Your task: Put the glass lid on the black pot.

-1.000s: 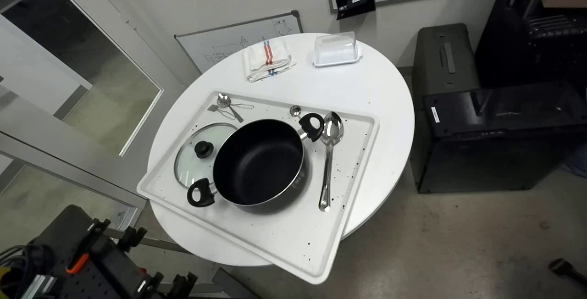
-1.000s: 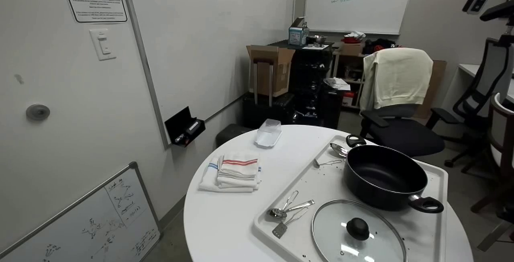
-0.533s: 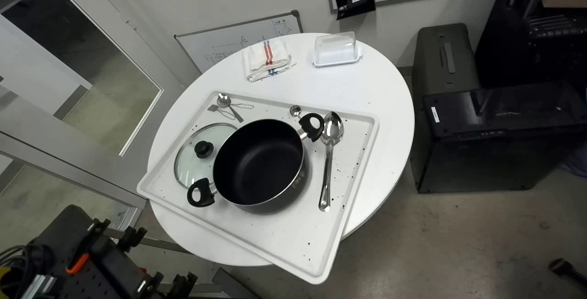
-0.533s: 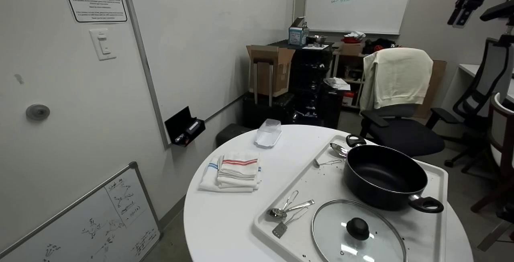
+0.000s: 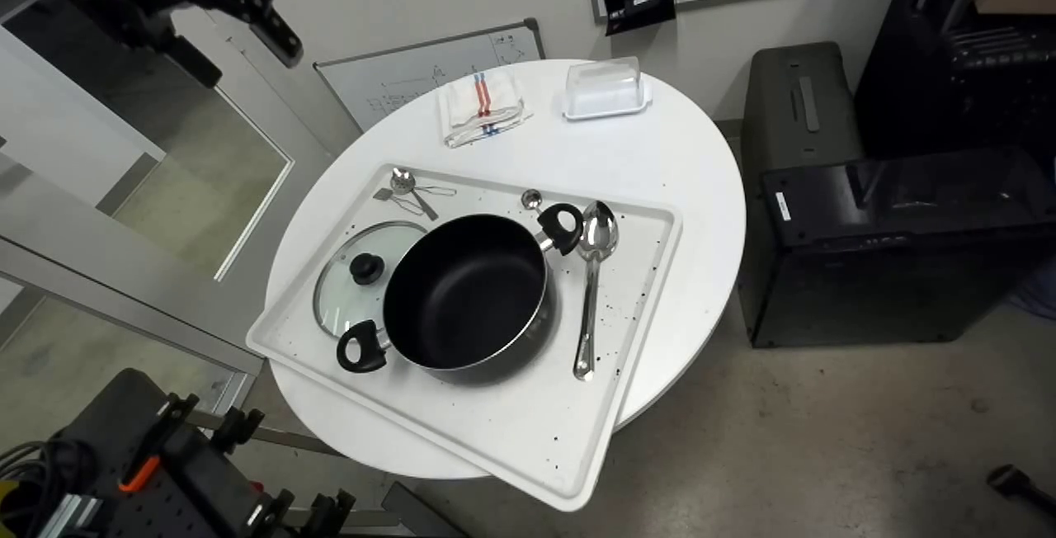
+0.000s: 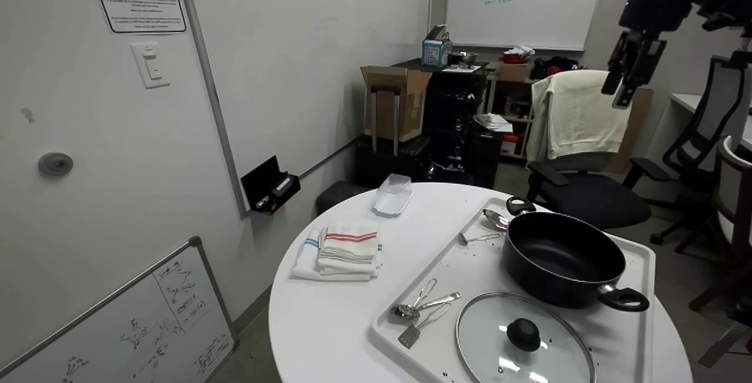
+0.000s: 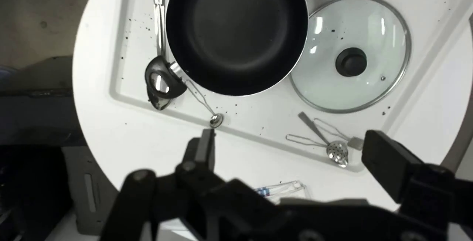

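The glass lid has a black centre knob and lies flat on the tray beside the pot, in both exterior views (image 5: 340,294) (image 6: 490,336) and the wrist view (image 7: 351,89). The black pot stands upright, uncovered and empty on the same tray, in both exterior views (image 5: 466,294) (image 6: 564,251) and the wrist view (image 7: 236,30). My gripper is open and empty, high above the table, in both exterior views (image 5: 246,58) (image 6: 617,94). In the wrist view its fingers (image 7: 290,136) are wide apart, with the lid and pot beyond the fingertips.
The white tray (image 5: 495,431) lies on a round white table (image 5: 701,216). A large spoon (image 5: 587,299) lies beside the pot, partly beneath one handle in the wrist view. Small metal utensils (image 5: 404,187) lie near the lid. Folded towels (image 5: 483,105) and a clear-covered dish (image 5: 606,88) stand behind the tray.
My gripper has come into an exterior view from the top left corner. In an exterior view it has moved left and down, closer to the table. The lid and pot have not moved.
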`<state>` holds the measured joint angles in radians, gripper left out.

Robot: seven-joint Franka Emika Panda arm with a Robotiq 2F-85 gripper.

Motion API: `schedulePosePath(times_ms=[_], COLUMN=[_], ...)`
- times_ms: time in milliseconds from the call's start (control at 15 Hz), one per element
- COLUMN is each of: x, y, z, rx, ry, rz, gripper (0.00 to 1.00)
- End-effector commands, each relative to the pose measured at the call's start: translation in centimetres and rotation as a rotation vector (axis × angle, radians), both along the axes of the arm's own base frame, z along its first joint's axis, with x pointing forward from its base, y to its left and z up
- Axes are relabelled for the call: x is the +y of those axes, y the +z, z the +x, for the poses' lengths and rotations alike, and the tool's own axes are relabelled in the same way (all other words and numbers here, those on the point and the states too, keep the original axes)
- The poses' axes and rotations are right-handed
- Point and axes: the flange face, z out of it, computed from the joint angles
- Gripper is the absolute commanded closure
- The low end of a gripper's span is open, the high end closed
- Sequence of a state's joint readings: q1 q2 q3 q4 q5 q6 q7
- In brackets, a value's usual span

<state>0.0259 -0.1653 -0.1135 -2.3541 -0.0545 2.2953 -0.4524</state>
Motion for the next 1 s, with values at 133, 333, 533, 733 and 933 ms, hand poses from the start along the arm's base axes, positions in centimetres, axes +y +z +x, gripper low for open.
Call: schedulePosePath(times_ms=[133,333,533,733,933], x=[6.4,9.4,11.5,13.0,14.0], y=[-7.9,-12.4,-16.6,-21.2,-25.2], z=[1.4,1.6,1.4,0.7,0.1], rx=[0.069,0.103,0.127,0.143,0.122], ry=[0.146,0.209,0.268,0.343,0.408], rz=[-0.013,-0.02,-0.032,-0.047,-0.075], gripper=[0.0,0.0,0.0,0.0,0.0])
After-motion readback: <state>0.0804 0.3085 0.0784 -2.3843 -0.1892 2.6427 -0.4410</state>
